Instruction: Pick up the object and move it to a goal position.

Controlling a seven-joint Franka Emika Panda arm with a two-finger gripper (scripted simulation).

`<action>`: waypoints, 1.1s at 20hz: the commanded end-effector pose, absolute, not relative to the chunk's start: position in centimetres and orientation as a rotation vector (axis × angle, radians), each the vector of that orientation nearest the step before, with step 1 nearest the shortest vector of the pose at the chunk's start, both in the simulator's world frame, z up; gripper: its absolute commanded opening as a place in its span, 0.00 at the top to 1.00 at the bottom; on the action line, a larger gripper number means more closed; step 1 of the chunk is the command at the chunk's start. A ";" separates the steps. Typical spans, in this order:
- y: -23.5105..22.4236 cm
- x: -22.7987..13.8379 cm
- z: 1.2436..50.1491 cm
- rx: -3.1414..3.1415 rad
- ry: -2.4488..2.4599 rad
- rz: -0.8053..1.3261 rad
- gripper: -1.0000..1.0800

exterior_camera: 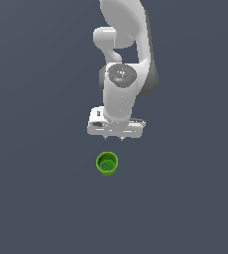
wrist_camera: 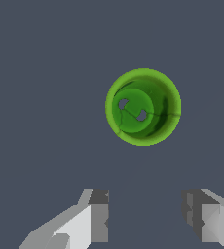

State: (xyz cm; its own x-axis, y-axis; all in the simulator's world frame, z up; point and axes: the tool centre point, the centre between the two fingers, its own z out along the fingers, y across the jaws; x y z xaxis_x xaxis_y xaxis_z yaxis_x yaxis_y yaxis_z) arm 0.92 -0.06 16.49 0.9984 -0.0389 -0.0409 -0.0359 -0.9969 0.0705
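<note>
The object, a small bright green round cup (exterior_camera: 106, 163) with a darker green inside, stands upright on the dark grey floor. My white gripper (exterior_camera: 113, 138) hangs above and a little behind it in the exterior view, apart from it. In the wrist view the cup (wrist_camera: 143, 107) lies beyond the fingertips, its opening facing the camera. The gripper (wrist_camera: 145, 214) is open, with a wide empty gap between its two fingers (wrist_camera: 98, 216).
The white arm (exterior_camera: 123, 59) rises behind the gripper toward the top of the exterior view. A plain dark grey floor (exterior_camera: 36, 198) surrounds the cup on all sides.
</note>
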 end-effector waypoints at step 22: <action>1.6 5.8 11.1 2.820 -0.462 -0.349 0.38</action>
State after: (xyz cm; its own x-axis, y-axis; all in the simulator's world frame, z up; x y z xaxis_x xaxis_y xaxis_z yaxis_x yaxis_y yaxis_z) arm 5.58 1.57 11.46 0.9285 -0.3217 -0.1853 -0.2643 -0.9234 0.2785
